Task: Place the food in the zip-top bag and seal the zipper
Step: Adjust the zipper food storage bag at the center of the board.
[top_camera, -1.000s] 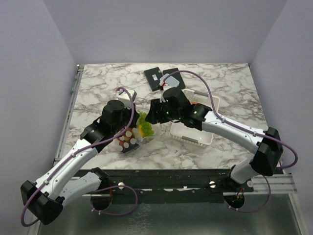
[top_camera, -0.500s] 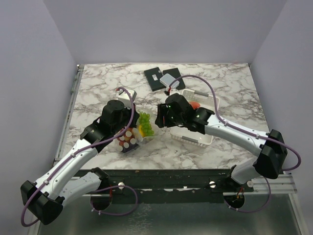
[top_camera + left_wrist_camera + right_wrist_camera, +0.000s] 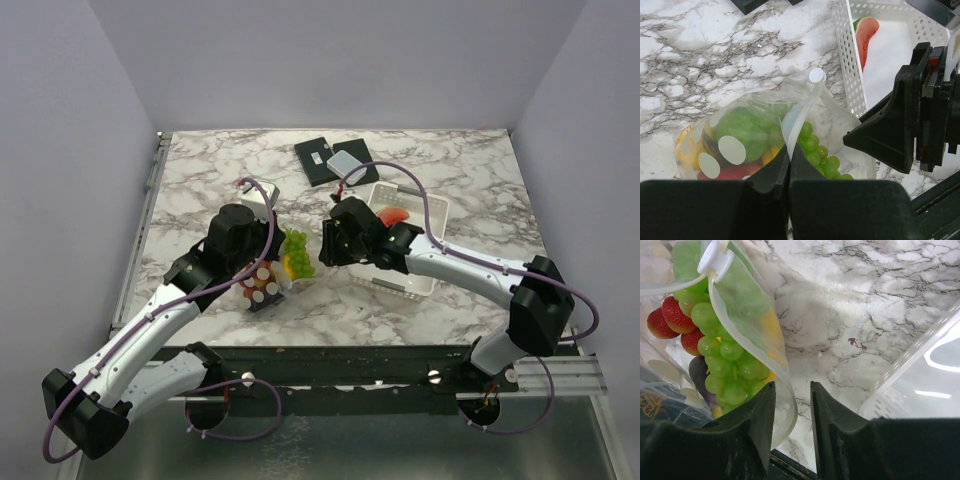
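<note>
The zip-top bag [image 3: 735, 150], clear with white dots, is held up with its mouth facing upward. My left gripper [image 3: 789, 152] is shut on the zipper [image 3: 796, 120] at the mouth edge. Inside the bag are green grapes [image 3: 722, 367], strawberries [image 3: 670, 320], a yellow lemon [image 3: 687, 150] and a bit of purple eggplant [image 3: 700, 374]. A watermelon slice [image 3: 866, 35] lies in the white basket [image 3: 847, 65]. My right gripper [image 3: 791, 386] stands open just right of the bag [image 3: 272, 280], whose curved rim lies between its jaws.
The white basket [image 3: 425, 265] stands right of the bag, under my right arm. Two flat black items [image 3: 322, 162] with a grey-white piece [image 3: 347, 160] lie at the back of the table. Grey walls close in both sides.
My right gripper drew back from the bag's mouth toward the basket, then came down beside the bag with narrower jaws. The left gripper kept its hold and place.
</note>
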Motion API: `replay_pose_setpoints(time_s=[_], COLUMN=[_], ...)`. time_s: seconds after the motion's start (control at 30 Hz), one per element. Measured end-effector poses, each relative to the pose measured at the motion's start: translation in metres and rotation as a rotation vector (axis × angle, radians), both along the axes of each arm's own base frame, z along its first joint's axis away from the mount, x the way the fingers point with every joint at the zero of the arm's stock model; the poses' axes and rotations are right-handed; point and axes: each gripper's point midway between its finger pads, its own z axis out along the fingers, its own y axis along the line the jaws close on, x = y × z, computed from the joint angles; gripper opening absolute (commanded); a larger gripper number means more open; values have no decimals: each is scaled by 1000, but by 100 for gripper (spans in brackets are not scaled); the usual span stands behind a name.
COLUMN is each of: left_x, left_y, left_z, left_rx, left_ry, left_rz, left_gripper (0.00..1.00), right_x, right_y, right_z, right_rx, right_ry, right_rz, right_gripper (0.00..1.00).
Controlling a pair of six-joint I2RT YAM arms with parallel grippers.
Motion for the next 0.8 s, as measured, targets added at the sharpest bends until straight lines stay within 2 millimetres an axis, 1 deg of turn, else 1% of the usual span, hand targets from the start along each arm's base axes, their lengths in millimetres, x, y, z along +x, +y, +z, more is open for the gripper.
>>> replay_pose_setpoints(time_s=[0.07,0.1,0.27,0.43,0.5,0.53,0.67,0.8], left_x=[0,0,0,0,-1,-1,-1,-1], left_y=[0,0,0,0,1,1,3,6], left_z=[0,0,0,1,2,3,8,13], left_rx=[0,0,0,-1,-3,-5,-13,-19], left_ry=[0,0,0,-3,-5,-8,-27,-45], left_rz=[0,0,0,0,1,2,10,22], left_gripper=[0,0,0,0,0,0,0,0], right_x=[1,1,2,3,4,5,13,20], right_y=[2,3,9,12,14,15,23,29], right_z=[-1,-1,0,3,8,12,43,87], right_rx=[7,13,41,54,59,62,92,130], right_ry=[6,7,12,7,-2,-9,-63,-132], right_rz=[1,3,8,10,13,17,38,61], right_gripper=[32,28,1,1,1,1,1,1])
